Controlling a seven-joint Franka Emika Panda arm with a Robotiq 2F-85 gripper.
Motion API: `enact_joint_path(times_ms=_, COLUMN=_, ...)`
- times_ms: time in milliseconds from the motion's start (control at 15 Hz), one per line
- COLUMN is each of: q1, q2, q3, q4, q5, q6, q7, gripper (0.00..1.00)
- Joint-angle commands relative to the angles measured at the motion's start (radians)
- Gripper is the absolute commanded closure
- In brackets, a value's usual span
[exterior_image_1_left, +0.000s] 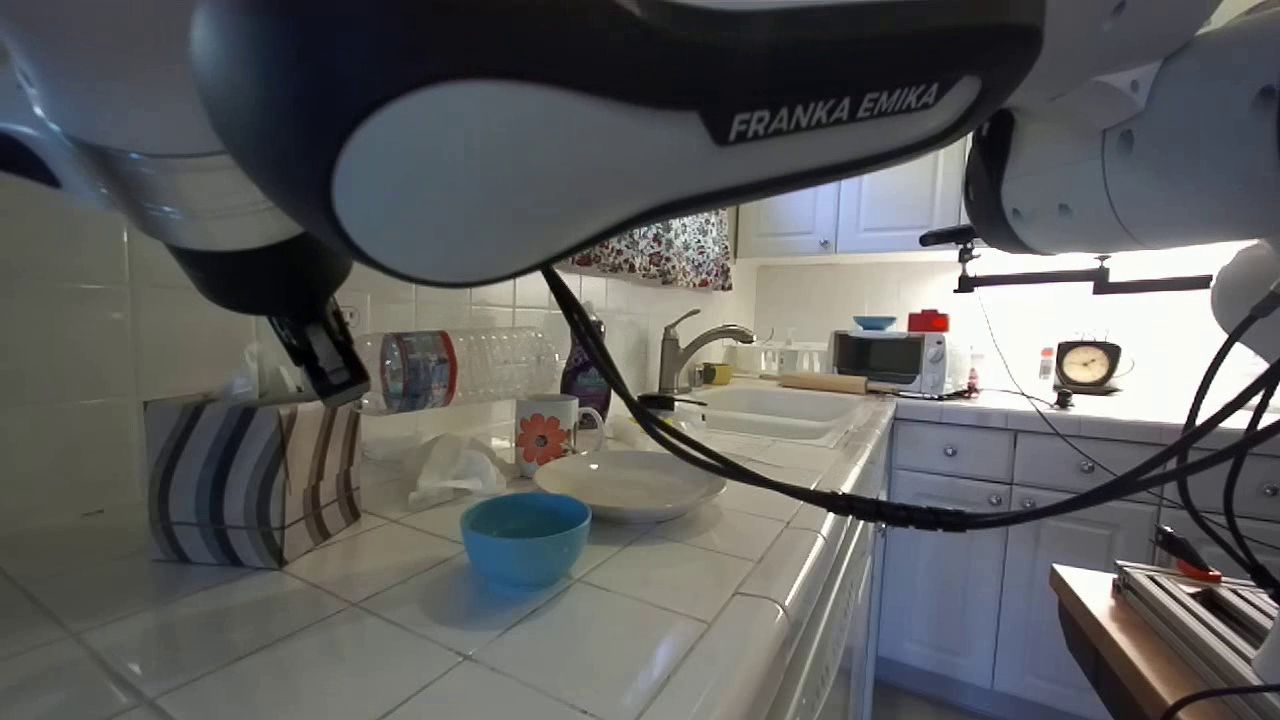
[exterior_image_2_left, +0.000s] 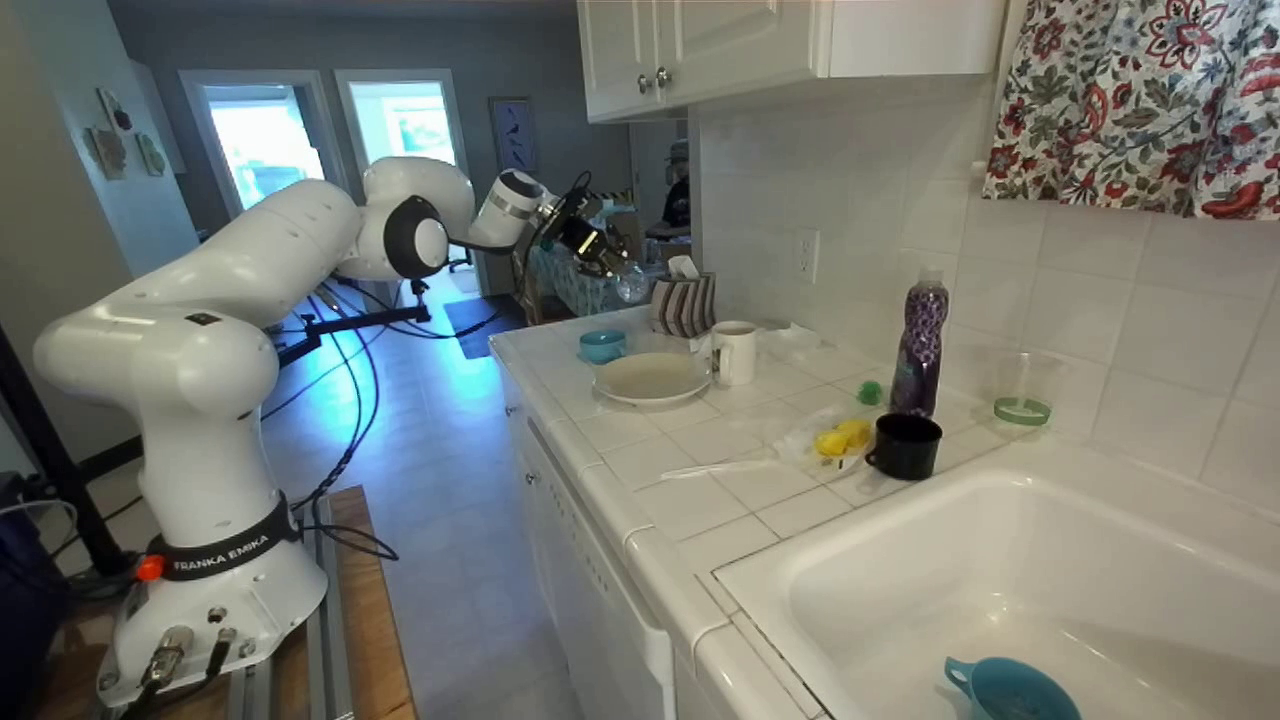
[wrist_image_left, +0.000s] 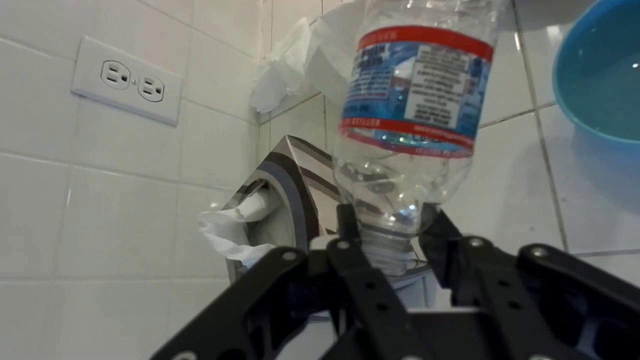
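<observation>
My gripper (wrist_image_left: 387, 220) is shut on the neck of a clear plastic bottle (wrist_image_left: 415, 85) with a red and blue label. In an exterior view the gripper (exterior_image_1_left: 335, 375) holds the bottle (exterior_image_1_left: 500, 362) lying roughly sideways in the air, above the counter. In an exterior view the gripper (exterior_image_2_left: 605, 262) and bottle (exterior_image_2_left: 632, 283) are small, beside a striped tissue box (exterior_image_2_left: 683, 306). That tissue box (exterior_image_1_left: 220, 490) stands just below the gripper, tissue poking out. A light blue bowl (exterior_image_1_left: 525, 545) stands on the counter in front of it; it also shows in the wrist view (wrist_image_left: 605, 75).
A white plate (exterior_image_1_left: 630, 485), a flowered mug (exterior_image_1_left: 543, 440) and crumpled tissue (exterior_image_1_left: 455, 470) are near the bowl. A purple bottle (exterior_image_2_left: 918, 345), black cup (exterior_image_2_left: 905, 446) and sink (exterior_image_2_left: 900, 530) are farther along. A tiled wall with an outlet (wrist_image_left: 127, 80) is close to the gripper.
</observation>
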Motion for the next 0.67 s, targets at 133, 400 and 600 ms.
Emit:
enact_joint_path(times_ms=133, q1=-0.003, q2=-0.022, q3=-0.045, q4=-0.068, q5=-0.042, q6=0.088, q7=0.176, gripper=0.89)
enact_joint_path(times_ms=400, q1=0.000, q2=-0.017, q3=-0.085, q4=-0.069, q5=-0.070, q6=0.143, q7=0.199, gripper=0.89)
enact_joint_path(times_ms=600, q1=0.001, q2=-0.007, q3=-0.106, q4=-0.057, q5=-0.085, q6=0.185, q7=0.196, gripper=0.89)
